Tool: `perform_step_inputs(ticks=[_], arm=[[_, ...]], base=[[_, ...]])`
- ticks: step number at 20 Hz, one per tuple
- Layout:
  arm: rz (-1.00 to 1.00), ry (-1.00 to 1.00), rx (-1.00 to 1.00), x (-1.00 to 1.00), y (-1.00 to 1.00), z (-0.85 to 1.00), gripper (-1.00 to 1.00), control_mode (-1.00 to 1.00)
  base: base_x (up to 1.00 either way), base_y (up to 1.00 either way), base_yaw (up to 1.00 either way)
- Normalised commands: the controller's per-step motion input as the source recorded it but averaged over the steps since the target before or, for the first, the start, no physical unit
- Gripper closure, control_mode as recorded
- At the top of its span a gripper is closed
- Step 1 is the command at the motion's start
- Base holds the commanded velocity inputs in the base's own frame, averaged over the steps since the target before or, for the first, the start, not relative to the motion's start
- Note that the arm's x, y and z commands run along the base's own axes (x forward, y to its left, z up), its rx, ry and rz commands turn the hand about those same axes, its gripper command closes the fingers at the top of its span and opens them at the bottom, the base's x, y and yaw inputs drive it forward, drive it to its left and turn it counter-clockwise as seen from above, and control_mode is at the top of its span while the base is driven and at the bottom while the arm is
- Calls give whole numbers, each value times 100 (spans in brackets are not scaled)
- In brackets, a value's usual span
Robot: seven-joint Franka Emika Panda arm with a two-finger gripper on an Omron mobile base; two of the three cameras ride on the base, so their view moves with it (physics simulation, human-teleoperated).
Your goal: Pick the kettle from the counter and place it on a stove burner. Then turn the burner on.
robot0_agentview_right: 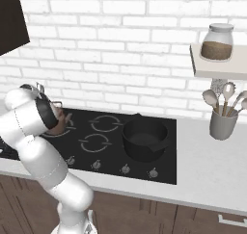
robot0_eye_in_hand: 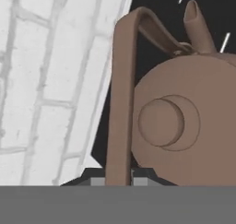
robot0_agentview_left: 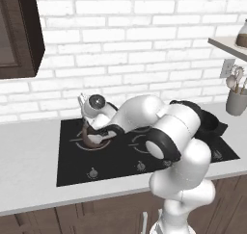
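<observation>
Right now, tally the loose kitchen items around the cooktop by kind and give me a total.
Small brown-copper kettle: 1
Large black pot with side handles: 1
Glass jar of brown grains: 1
Grey utensil holder cup: 1
Pale wooden spoons in the cup: 4, as far as can be told
Total: 8

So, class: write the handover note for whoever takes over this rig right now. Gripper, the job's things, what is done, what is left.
Gripper: shut on the kettle's thin arched handle.
Kettle: held at the left rear of the black cooktop, over the large burner ring. Whether it rests on the glass or hangs just above cannot be told.
Black pot: on the right-hand burner, not part of the job.
Done: kettle off the counter and brought to the burner.
Left: set down if needed, release, turn that burner's front knob.
</observation>
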Motion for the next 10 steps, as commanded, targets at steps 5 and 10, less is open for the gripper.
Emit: perform_step_inputs(ticks=[5, 10], arm=[[-8, -4, 0, 47, 32, 0, 100, -100], [-7, -1, 0, 29, 29, -1, 100, -100]], base=[[0, 0, 0], [0, 0, 0]])
